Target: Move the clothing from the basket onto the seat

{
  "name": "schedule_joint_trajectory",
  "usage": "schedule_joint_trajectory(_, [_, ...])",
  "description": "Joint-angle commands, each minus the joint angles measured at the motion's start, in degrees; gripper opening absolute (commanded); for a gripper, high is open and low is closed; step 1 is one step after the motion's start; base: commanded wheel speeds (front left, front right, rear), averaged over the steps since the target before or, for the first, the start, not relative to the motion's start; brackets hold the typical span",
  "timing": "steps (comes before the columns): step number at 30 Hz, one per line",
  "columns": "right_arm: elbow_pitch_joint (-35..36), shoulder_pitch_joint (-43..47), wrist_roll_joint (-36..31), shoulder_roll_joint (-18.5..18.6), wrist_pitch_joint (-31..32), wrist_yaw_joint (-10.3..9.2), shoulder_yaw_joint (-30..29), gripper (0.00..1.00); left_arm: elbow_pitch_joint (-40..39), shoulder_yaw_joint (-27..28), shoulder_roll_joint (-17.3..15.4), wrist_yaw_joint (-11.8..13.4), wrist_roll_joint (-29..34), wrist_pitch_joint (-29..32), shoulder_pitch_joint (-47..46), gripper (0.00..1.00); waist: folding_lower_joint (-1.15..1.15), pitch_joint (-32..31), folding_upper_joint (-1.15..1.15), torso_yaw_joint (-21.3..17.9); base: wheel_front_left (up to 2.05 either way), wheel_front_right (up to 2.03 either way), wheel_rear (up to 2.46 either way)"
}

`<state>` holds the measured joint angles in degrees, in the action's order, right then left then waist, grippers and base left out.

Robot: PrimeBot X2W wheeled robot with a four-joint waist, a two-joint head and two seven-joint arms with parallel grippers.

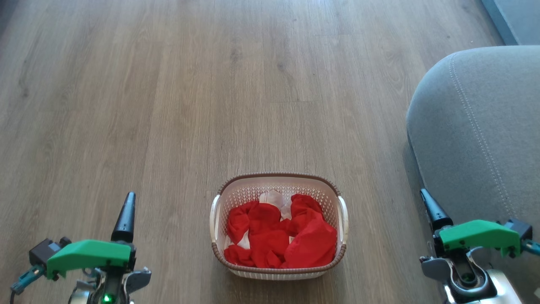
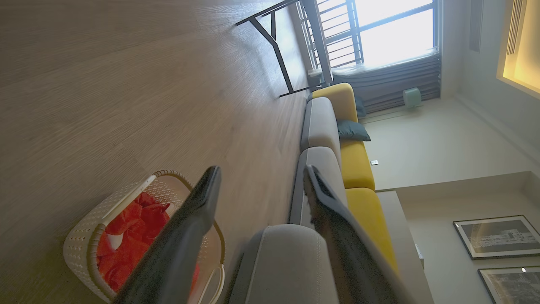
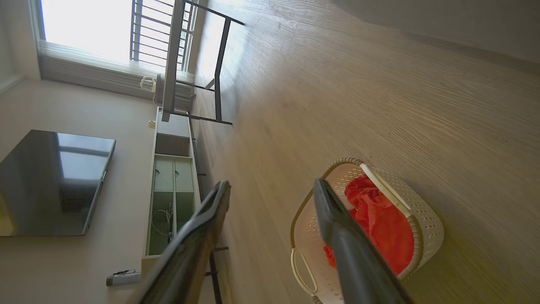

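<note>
Left wrist view looks along the left pincer (image 2: 262, 173), whose two dark fingers (image 2: 185, 228) stand wide apart with nothing between them. The right pincer (image 3: 271, 183) is likewise spread open and empty, its fingers (image 3: 341, 236) framing bare floor (image 3: 337, 84) and the near end of the basket (image 3: 422, 219). Seen from the head, the left pincer hangs to the left of the basket, well apart from it. The right pincer hangs to the right of the basket, also apart from it, with its one visible finger overlapping the near edge of the seat (image 1: 476, 126). The basket stands upright on the wooden floor between the two pincers, and neither touches it. The clothing (image 1: 278, 236) lies wholly inside the basket as a crumpled red heap with white patches showing at the far side, filling it from handle to handle and staying below the brown rim. The grey seat rises to the right of the basket with a strip of floor between them. Its rounded corner and pale double stitching face the basket, and nothing lies on the part that shows. Beyond the basket the floor runs on to a bright window (image 3: 84, 25).
</note>
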<state>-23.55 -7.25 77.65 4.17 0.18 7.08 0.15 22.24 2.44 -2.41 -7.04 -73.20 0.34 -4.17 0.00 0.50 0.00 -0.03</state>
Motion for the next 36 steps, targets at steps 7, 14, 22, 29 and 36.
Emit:
schedule_joint_trajectory(7, [0.73,-5.46,-7.42,2.12,-2.12,0.15,2.45,1.00,-2.11,0.37,-1.04,-0.17,9.49,-2.08,-4.40,1.00,0.00,0.12,0.00,-0.12,0.00,0.00,0.00])
schedule_joint_trajectory(14, [-0.16,-6.81,-12.26,2.70,-3.12,0.17,4.10,1.00,-2.27,-0.24,-1.18,-0.19,15.29,-3.10,-5.23,1.00,0.00,0.19,0.00,-0.15,0.00,0.00,0.00])
schedule_joint_trajectory(22, [-1.12,-8.54,-17.89,3.37,-4.46,0.20,6.60,1.00,-2.20,-1.03,-1.40,-0.22,22.34,-4.47,-6.20,1.00,0.00,0.13,0.00,-0.14,0.00,0.00,0.00])
schedule_joint_trajectory(29, [-1.79,-9.90,-22.34,3.85,-5.64,0.22,7.99,1.00,-2.48,-1.00,-1.47,-0.25,27.95,-5.66,-6.85,1.00,0.00,0.06,0.00,-0.13,0.00,0.00,0.00])
schedule_joint_trajectory(36, [-1.89,-11.07,-26.85,4.31,-6.81,0.24,9.06,1.00,-2.98,-1.27,-1.55,-0.27,32.89,-6.85,-7.39,1.00,0.00,0.20,0.00,-0.09,0.00,0.00,0.00])
